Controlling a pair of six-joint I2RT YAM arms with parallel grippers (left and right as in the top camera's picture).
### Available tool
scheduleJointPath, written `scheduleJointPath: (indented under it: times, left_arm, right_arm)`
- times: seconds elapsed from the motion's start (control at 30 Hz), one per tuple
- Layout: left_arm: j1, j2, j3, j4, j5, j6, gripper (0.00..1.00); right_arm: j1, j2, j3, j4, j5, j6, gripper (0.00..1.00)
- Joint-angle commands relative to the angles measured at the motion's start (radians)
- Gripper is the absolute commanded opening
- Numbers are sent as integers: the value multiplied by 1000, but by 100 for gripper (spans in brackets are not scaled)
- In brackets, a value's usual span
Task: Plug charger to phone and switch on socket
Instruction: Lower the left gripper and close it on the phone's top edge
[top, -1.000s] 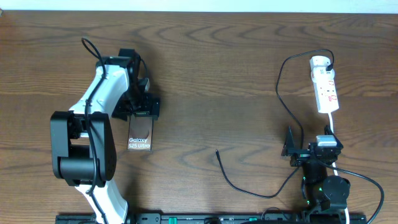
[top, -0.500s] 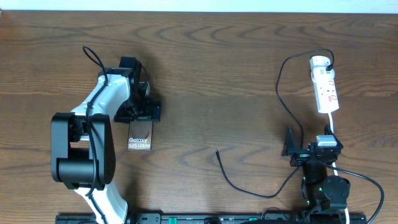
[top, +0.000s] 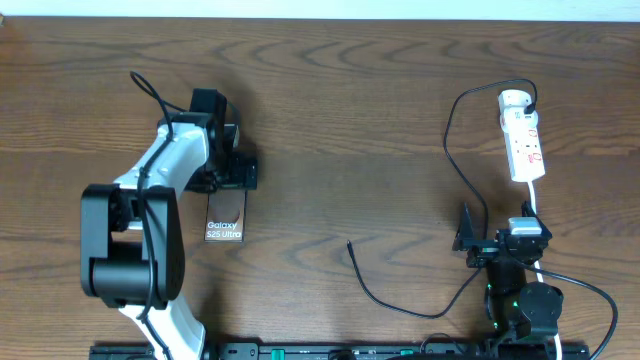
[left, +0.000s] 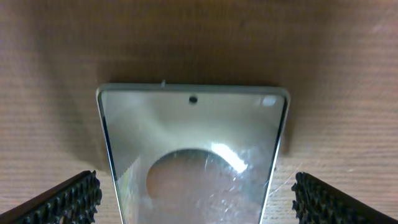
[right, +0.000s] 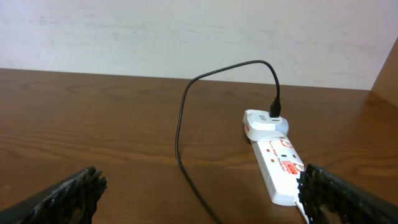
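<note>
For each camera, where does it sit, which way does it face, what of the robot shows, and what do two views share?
Overhead: above the table, facing straight down; left arm and right arm show.
Left wrist: on left arm, facing down at the phone; left pincer straddles it, open.
Right wrist: on right arm, facing across to the socket and wall; right pincer open.
Shared: overhead and right wrist show socket and charger.

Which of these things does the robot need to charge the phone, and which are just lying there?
For the job:
- phone
- charger
- socket
- adapter, which joins the charger to the socket

Just lying about:
- nothing spare shows; there is only the table under it all
</note>
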Motion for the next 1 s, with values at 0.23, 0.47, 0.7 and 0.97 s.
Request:
scheduleJointPath:
  times: [0.23, 0.47, 0.7, 0.97]
  left_arm:
    - [-1, -166, -145, 90, -20, -5, 98]
    - [-1, -180, -169, 111, -20, -3, 98]
    - [-1, -180, -216, 164, -17, -1, 98]
    - [-6, -180, -225, 168, -16, 3, 98]
  right_arm:
    - [5, 0, -1, -5, 4, 10, 99]
    - [5, 0, -1, -5, 4, 10, 99]
    - [5, 0, -1, -5, 4, 10, 99]
    - [5, 0, -1, -5, 4, 10, 99]
